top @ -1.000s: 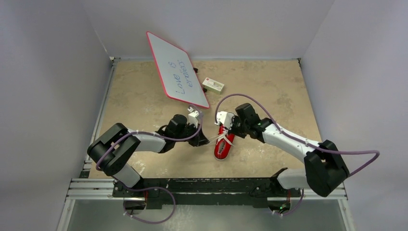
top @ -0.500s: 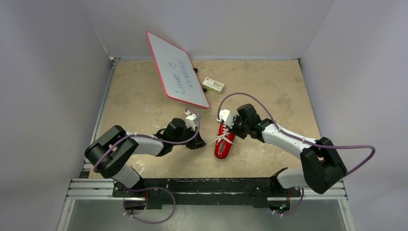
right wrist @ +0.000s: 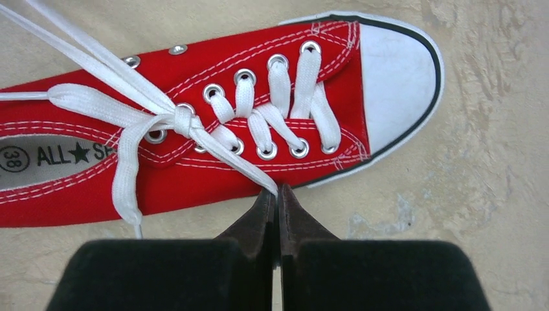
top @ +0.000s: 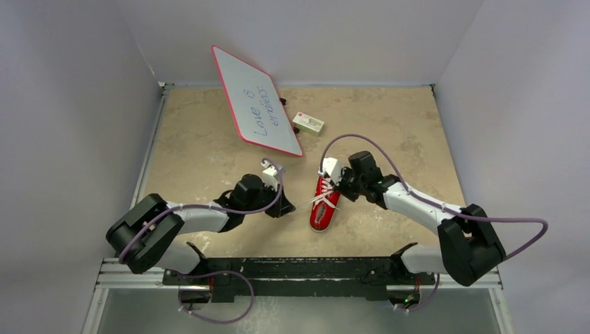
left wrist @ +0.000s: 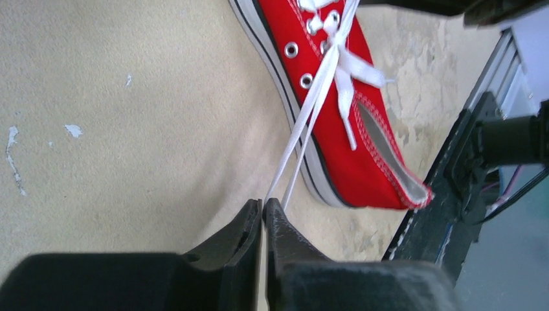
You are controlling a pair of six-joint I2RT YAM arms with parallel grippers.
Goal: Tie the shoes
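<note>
Red canvas sneaker (top: pixel 324 207) lies mid-table (top: pixel 403 132), toe toward 12 o'clock. Left gripper (top: pixel 285 207) at its 9 o'clock, right gripper (top: pixel 336 184) at its 1 o'clock.

Left wrist view: jaws pressed together on two strands of laces (left wrist: pixel 304 123), drawn taut.

Right wrist view: jaws pinching one strand beside sole. Knot (right wrist: pixel 183 121) cinched at upper eyelets; two flat lace ends hang loose.

Judgement: knot formed, opposing pull tightening it. Full bow cannot be confirmed. Final snugging and release outstanding.

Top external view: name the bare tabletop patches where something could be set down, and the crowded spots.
Free: far-right tabletop beyond the small white box; left strip beside the whiteboard. Crowded: centre, where left pincer and right pincer grip the laces of the red sneaker.
</note>
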